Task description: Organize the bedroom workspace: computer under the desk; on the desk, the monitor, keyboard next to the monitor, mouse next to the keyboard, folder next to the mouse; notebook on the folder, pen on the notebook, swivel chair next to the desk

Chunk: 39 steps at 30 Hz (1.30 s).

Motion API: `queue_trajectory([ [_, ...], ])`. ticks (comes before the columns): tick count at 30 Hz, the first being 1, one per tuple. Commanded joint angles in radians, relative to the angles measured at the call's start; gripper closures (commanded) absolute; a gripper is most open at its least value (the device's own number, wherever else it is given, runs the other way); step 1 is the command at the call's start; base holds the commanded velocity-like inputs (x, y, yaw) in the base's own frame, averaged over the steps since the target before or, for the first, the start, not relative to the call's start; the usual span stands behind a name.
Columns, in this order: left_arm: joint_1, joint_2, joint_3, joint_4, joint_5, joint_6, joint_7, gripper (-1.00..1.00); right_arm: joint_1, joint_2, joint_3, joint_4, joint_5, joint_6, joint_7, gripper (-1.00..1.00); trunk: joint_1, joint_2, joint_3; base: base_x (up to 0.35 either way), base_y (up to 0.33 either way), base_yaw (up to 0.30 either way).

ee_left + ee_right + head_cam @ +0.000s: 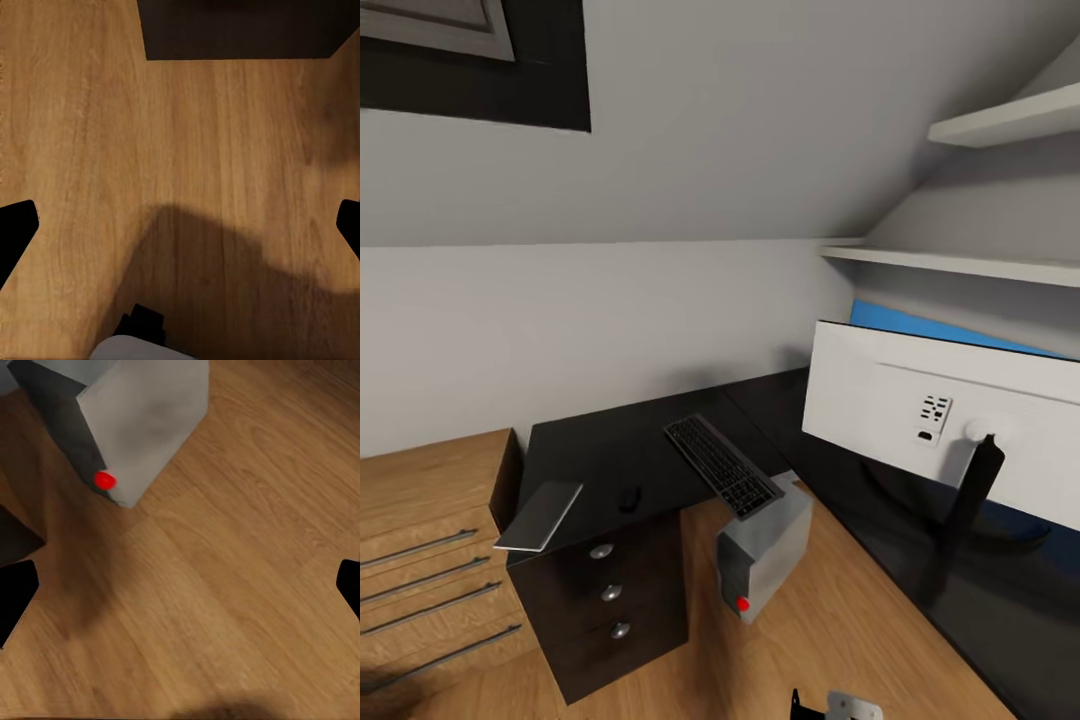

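The black L-shaped desk fills the corner. The monitor stands on its right wing, white back toward me. The dark keyboard lies on the desk with its near end over the edge. A small black mouse sits to its left. The grey notebook overhangs the desk's left corner. The light-grey computer, with a red dot, stands on the floor below the keyboard. My left gripper is open over bare floor. My right gripper is open just short of the computer. Folder, pen and swivel chair are out of view.
A light wooden drawer chest stands left of the desk's dark drawer unit. White shelves hang above the monitor under a sloped ceiling. A blue panel shows behind the monitor. Wooden floor lies between the desk wings.
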Motion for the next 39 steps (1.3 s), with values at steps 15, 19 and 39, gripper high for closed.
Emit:
queue_trajectory([
  [15, 0.000, 0.000, -0.010, -0.001, 0.001, -0.002, 0.001, -1.00, -0.001, 0.010, 0.008, 0.002, 0.004, -0.002, -0.006, -1.00, 0.000, -0.001, -0.005, 0.000, 0.062, 0.192],
  [19, 0.000, 0.000, -0.010, -0.001, 0.001, -0.002, 0.001, -1.00, -0.001, 0.010, 0.008, 0.003, 0.006, -0.002, -0.006, -1.00, 0.000, -0.001, -0.006, 0.000, 0.181, 0.024],
  [39, 0.000, -0.001, -0.011, -0.001, 0.001, 0.000, 0.001, -1.00, -0.001, 0.010, 0.008, 0.003, 0.007, -0.003, -0.006, -1.00, 0.000, -0.001, -0.006, 0.000, 0.012, 0.198],
])
